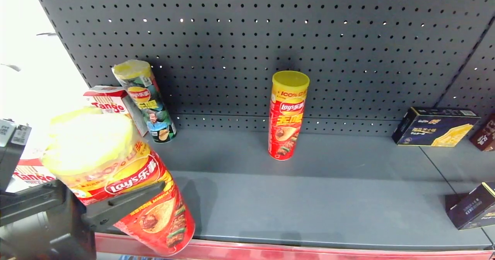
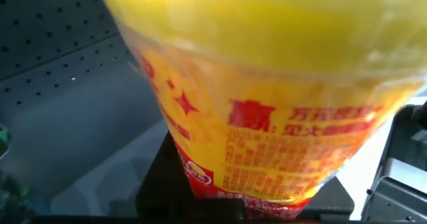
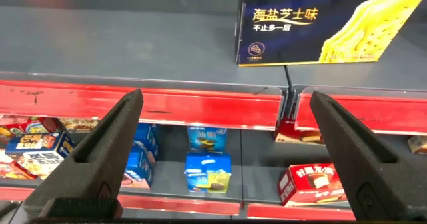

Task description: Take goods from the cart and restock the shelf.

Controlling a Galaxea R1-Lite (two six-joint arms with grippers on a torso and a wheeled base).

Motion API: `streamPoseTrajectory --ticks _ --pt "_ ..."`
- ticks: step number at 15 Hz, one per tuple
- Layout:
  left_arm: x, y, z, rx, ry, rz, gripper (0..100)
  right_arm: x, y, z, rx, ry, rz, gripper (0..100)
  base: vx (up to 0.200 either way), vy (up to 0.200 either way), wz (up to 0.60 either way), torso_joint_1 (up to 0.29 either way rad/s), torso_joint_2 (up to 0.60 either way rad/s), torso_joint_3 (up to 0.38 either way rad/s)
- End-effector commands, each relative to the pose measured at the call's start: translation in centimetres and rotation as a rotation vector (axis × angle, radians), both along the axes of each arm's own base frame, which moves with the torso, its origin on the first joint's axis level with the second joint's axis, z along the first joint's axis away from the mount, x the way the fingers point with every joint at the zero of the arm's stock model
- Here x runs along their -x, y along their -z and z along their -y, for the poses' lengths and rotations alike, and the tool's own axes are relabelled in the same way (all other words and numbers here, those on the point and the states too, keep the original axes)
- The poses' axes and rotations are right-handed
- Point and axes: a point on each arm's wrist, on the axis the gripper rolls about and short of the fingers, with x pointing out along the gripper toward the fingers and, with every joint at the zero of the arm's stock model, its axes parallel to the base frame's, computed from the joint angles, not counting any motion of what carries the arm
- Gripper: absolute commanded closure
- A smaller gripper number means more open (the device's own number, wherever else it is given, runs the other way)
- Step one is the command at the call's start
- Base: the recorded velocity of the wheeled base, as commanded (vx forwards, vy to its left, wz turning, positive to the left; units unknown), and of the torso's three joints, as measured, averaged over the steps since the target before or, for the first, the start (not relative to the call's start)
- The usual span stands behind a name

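Caller: Red chips can (image 1: 154, 217), one, clamped in the left gripper (image 1: 120, 196); a dark finger (image 1: 127, 202) crosses its side below the lid.
Checker: Appearance?
Caller: Tall tube, red wall, yellow band at the top, yellow plastic lid, grilled meat pictured low down. It is tilted, lid toward the head camera, base over the red front strip (image 1: 309, 252) at the shelf's left end.
Checker: Right gripper?
Caller: Right gripper (image 3: 227, 177), spread wide, nothing between its fingers. It hangs before a red shelf edge, below a dark blue cracker box (image 3: 320, 24).
Checker: Chips cans, total?
Caller: Three. The held one; a second red can (image 1: 288, 117) upright mid-shelf, near the pegboard (image 1: 270, 39); a green can (image 1: 149, 101) at the back left.
Checker: Boxes on the shelf (image 1: 309, 198)?
Caller: Wafer boxes, two: one (image 1: 112, 101) just beside the green can, one (image 1: 31, 175) behind the left gripper. At the right, a rear blue box (image 1: 435, 126), a front blue box (image 1: 471, 207), and a dark red box (image 1: 485, 136) at the edge.
Checker: Lower tiers?
Caller: Small blue boxes (image 3: 208, 171) and a red box (image 3: 313, 184).
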Motion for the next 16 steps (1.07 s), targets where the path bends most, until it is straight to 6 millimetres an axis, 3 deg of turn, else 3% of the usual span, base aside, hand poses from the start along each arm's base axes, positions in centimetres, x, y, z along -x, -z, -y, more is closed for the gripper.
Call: streamPoseTrajectory --ticks 1,11,12,13,14,16 --pt "0.0 0.0 0.0 0.000 0.001 0.000 100 0.0 0.0 0.0 0.000 0.000 0.000 0 0.000 0.000 0.00 0.000 0.00 0.000" --pt "0.0 0.0 0.0 -0.010 -0.005 0.009 100 0.0 0.0 0.0 0.008 -0.007 -0.003 0 0.000 0.000 0.00 0.000 0.00 0.000" --pt "-0.1 0.0 0.0 -0.021 -0.028 0.020 100 0.5 -3.5 -0.2 0.038 -0.099 0.083 0 0.000 0.000 0.00 0.000 0.00 0.000" --pt "-0.2 -0.1 0.0 -0.023 -0.050 0.021 100 -1.7 -8.7 -0.3 -0.054 -0.123 -0.006 0 0.000 0.000 0.00 0.000 0.00 0.000" --pt "-0.2 0.1 0.0 -0.027 -0.049 0.006 100 -2.7 -10.7 -0.2 -0.118 -0.106 0.002 0 0.000 0.000 0.00 0.000 0.00 0.000" --pt "-0.4 0.3 0.2 -0.033 -0.048 -0.009 100 -2.9 -11.0 -0.3 -0.022 -0.164 -0.005 0 0.000 0.000 0.00 0.000 0.00 0.000"
